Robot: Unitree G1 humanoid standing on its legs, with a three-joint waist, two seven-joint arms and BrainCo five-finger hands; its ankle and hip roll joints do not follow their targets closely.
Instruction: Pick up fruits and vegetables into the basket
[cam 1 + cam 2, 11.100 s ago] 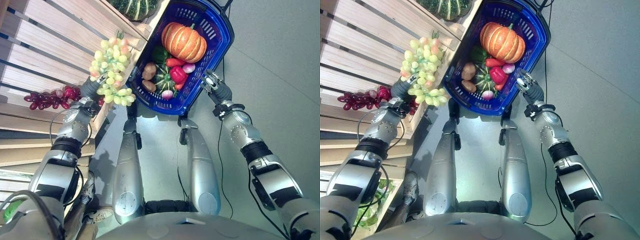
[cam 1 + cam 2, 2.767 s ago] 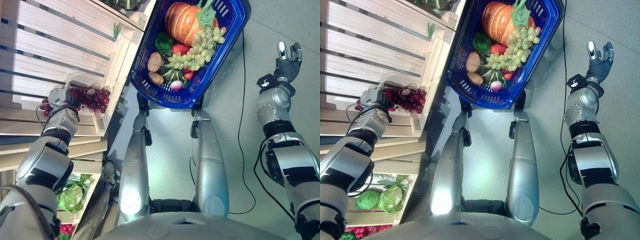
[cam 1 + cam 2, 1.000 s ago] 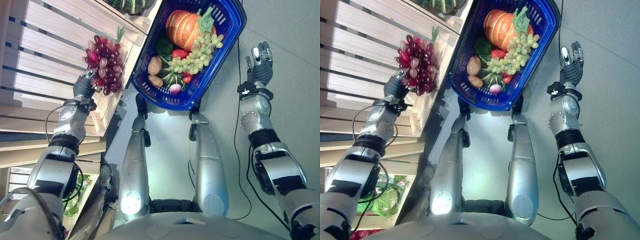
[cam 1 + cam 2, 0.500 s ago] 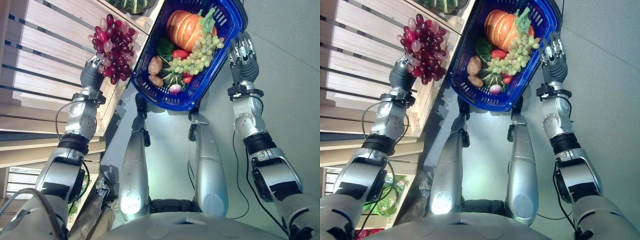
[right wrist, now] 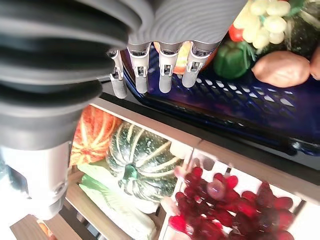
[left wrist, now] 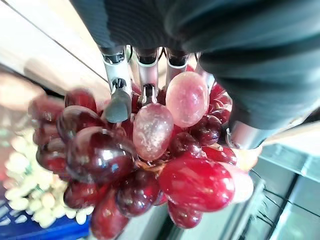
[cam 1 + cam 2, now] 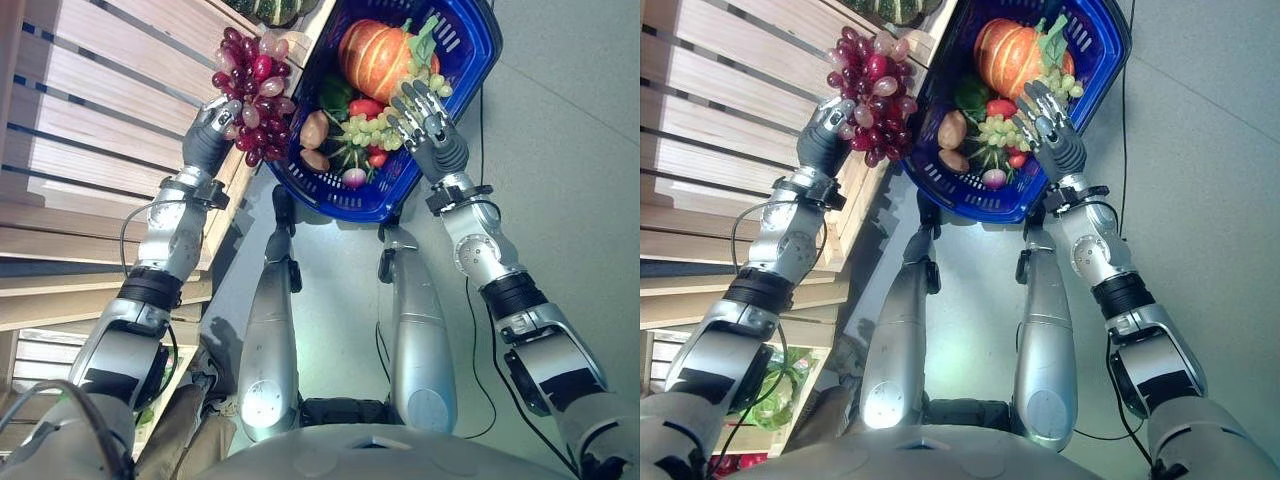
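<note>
Left eye view, items by size.

Wooden slatted shelf (image 7: 110, 90): fills the robot's left side; its front right corner post stands just beside the basket's left rim.

Blue basket (image 7: 470, 60): on the floor ahead of the robot, long axis running away from it and tilted rightward. Contents: orange pumpkin (image 7: 375, 60) at the far end; green grapes (image 7: 375, 125) across the middle; green pepper (image 7: 335, 95), red pepper (image 7: 365, 107), potatoes (image 7: 314, 130), a small striped squash and a radish toward the near end.

Red grapes (image 7: 252, 95): the item in hand. The bunch hangs from the left hand (image 7: 212, 135), whose fingers are curled round it; the left wrist view shows the dark tips pressed into the berries (image 6: 145, 150). It hangs over the shelf's front right corner, touching or just short of the basket's left rim; which, cannot be told. The basket's open middle lies to the hand's right and slightly nearer the robot, so the left hand alone is placed to carry it across the rim.

Right hand (image 7: 430, 125): over the basket's near right rim, fingers straight and spread, holding nothing; its tips reach in above the green grapes.

Striped green squash (image 5: 135, 155): on the shelf, beyond the grapes.
</note>
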